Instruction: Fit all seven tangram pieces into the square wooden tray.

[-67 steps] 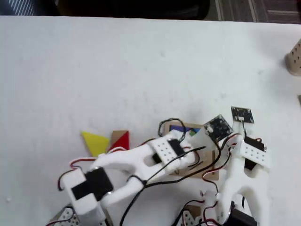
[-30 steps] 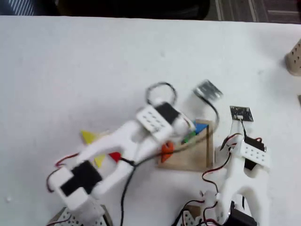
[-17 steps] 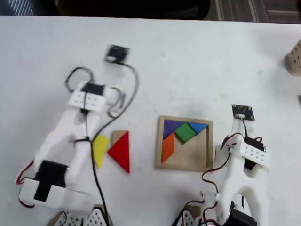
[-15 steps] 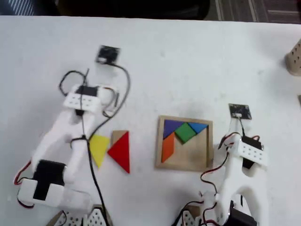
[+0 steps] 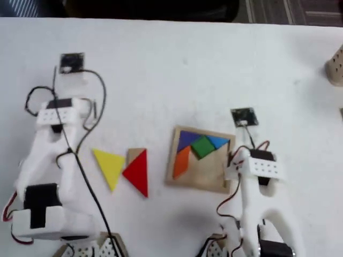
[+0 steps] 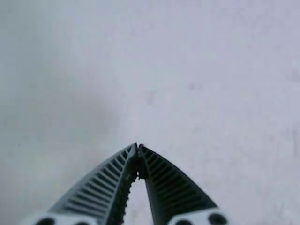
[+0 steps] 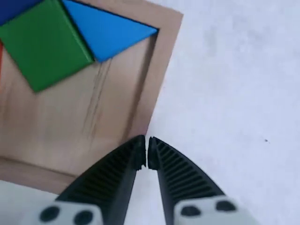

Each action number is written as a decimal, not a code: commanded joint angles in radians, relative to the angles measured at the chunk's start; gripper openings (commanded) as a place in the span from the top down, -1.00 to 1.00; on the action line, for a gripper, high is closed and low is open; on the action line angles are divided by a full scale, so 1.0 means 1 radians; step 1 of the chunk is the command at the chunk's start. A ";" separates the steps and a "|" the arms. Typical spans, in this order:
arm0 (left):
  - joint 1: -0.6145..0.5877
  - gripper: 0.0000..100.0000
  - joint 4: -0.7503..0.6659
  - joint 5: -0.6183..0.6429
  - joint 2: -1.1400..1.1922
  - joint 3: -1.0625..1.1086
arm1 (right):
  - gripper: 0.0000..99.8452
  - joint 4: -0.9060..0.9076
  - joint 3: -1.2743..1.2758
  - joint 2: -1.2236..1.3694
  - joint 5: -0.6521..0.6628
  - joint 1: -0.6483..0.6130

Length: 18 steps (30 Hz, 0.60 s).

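The white table [image 5: 214,69] carries everything. The left arm [image 5: 45,160] has swung out to the table's left edge. Its pincer [image 6: 138,157] is pinched shut over bare table, holding nothing. The right arm [image 5: 260,182] has slid in by the tray [image 5: 206,172]. Its pincer [image 7: 146,152] is shut too, just beside the rim. The tray sits near the front edge, by the middle. It has turned a little and moved left. Inside lie a purple triangle [image 5: 187,140], orange piece [image 5: 181,162], green square [image 5: 202,147] and blue triangle [image 5: 217,142]. A red triangle [image 5: 138,171] and yellow triangle [image 5: 110,166] lie left of the tray.
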 commanded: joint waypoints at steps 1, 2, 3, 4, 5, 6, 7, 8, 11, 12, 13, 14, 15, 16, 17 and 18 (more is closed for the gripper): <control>-0.054 0.95 0.000 0.009 -0.007 0.008 | 0.95 -0.030 -0.020 0.004 -0.048 -0.101; -0.059 0.95 0.000 0.009 -0.007 0.009 | 0.95 -0.041 -0.023 0.004 -0.049 -0.119; -0.059 0.95 0.000 0.009 -0.008 0.011 | 0.95 -0.050 -0.023 0.004 -0.057 -0.134; -0.059 0.95 0.000 0.009 -0.008 0.011 | 0.95 -0.056 -0.026 0.004 -0.064 -0.145; -0.059 0.95 -0.002 0.009 -0.008 0.011 | 0.95 -0.056 -0.028 0.004 -0.071 -0.153; -0.059 0.95 -0.002 0.009 -0.008 0.011 | 0.95 -0.056 -0.029 0.002 -0.072 -0.156; -0.059 0.95 -0.002 0.009 -0.008 0.009 | 0.95 -0.058 -0.034 0.002 -0.072 -0.159; -0.059 0.95 -0.002 0.009 -0.008 0.009 | 0.95 -0.045 -0.046 0.002 -0.072 -0.157; -0.059 0.95 -0.020 0.009 -0.007 0.012 | 0.95 0.062 -0.110 -0.010 -0.072 -0.145; -0.059 0.95 -0.028 0.009 -0.007 0.014 | 0.95 0.122 -0.152 -0.016 -0.074 -0.143; -0.059 0.95 -0.031 0.009 -0.007 0.014 | 0.96 0.185 -0.195 -0.025 -0.074 -0.143; -0.059 0.95 -0.031 0.009 -0.007 0.014 | 0.96 0.249 -0.242 -0.038 -0.074 -0.143; -0.059 0.95 -0.031 0.009 -0.007 0.014 | 0.96 0.306 -0.285 -0.054 -0.074 -0.145; -0.059 0.95 -0.031 0.009 -0.007 0.014 | 0.96 0.355 -0.325 -0.073 -0.074 -0.150; -0.059 0.95 -0.032 0.009 -0.007 0.014 | 0.96 0.390 -0.353 -0.090 -0.074 -0.151; -0.058 0.95 -0.032 0.006 -0.007 0.014 | 0.96 0.404 -0.364 -0.104 -0.074 -0.160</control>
